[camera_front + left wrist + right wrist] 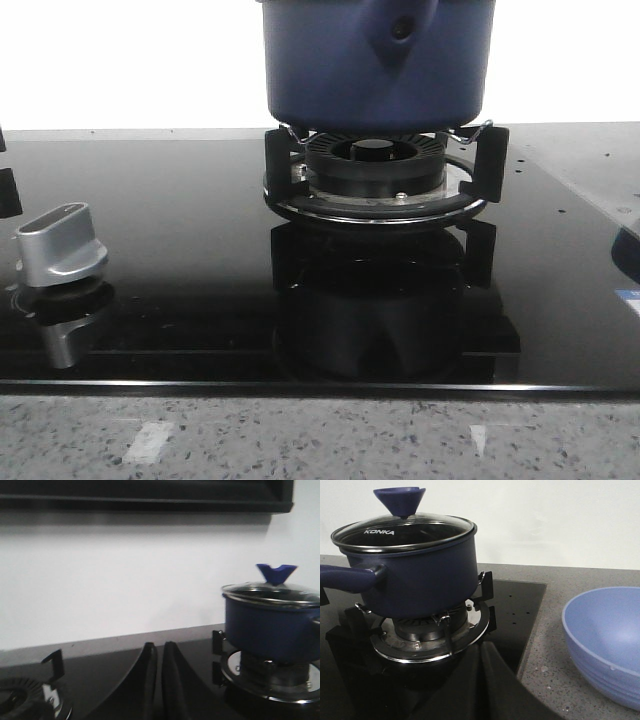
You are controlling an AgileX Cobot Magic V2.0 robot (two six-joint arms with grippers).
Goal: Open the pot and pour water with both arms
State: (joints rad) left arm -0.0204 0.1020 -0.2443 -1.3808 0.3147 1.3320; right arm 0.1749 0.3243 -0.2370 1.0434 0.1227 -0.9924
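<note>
The dark navy pot (375,70) stands on the burner grate (385,180), its handle stub with a round hole facing the front camera. A glass lid (402,530) with a blue cone knob (400,500) covers the pot (417,580). The left wrist view shows the pot (272,625) off to one side with its lid knob (276,573) on top. My left gripper (159,647) is shut and empty, low over the hob, apart from the pot. My right gripper (479,647) is shut and empty, just in front of the burner ring. Neither gripper shows in the front view.
A light blue bowl (607,640) sits on the speckled counter beside the hob. A silver control knob (62,245) stands on the glossy black glass hob (180,220). A second burner (27,700) lies beside the left gripper. A white wall rises behind.
</note>
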